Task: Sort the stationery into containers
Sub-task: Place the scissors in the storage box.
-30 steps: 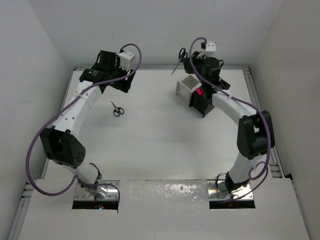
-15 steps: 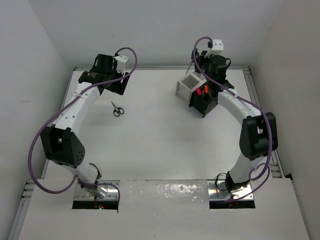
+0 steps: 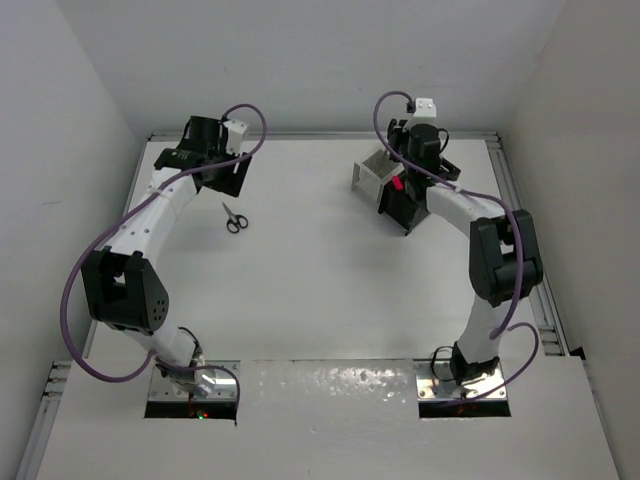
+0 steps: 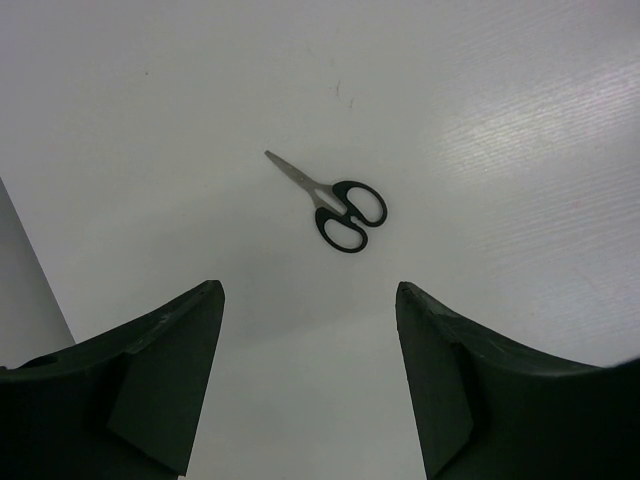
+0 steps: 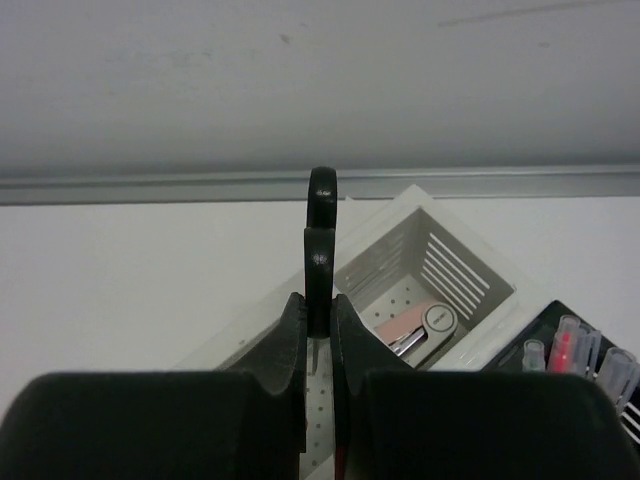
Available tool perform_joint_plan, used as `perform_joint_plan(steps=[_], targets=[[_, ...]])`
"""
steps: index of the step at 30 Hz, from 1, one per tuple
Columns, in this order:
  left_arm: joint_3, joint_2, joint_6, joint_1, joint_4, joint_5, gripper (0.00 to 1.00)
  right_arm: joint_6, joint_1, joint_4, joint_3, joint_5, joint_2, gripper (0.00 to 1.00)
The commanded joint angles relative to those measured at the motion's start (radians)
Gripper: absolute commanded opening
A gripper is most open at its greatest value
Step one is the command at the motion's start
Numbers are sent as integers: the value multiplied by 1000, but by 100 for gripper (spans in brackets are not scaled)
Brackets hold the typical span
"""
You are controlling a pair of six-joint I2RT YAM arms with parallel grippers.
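Your right gripper clamps black-handled metal scissors upright, apparently to drop into the white slatted box; your left gripper hangs open, second black scissors at twelve o'clock.

held scissors lowered, now over white box

scissors: glossy blk plastic handles, bare metal blades | table: white, smooth, mostly matt w/ faint sheen | white box: matt plastic, perforated floor | left gripper: dark matt plastic
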Motion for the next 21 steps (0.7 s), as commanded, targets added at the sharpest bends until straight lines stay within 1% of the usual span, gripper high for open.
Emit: perform_joint_plan(steps=[1, 7, 11, 17, 18, 19, 20, 21], targets=[[8, 2, -11, 14, 39, 13, 67, -5, -2, 81, 33, 34, 52, 0], [-3, -2, -9, 23, 39, 8, 67, -38, 6, 98, -3, 57, 103, 0], [-1, -2, -8, 30, 39, 8, 67, -75, 23, 156, -85, 60, 86, 0], [-11, -1, -11, 34, 48, 14, 67, -40, 24, 210, -161, 59, 40, 0], [-17, -2, -9, 34, 51, 16, 68, -34, 26, 214, -168, 60, 32, 4], [-30, -4, -11, 32, 59, 16, 68, -28, 24, 221, -177, 59, 22, 10], [-37, -5, -9, 34, 60, 16, 68, -25, 24, 222, -181, 59, 12, 24], [-44, -7, -8, 34, 63, 14, 69, -20, 24, 222, -183, 59, 9, 28]])
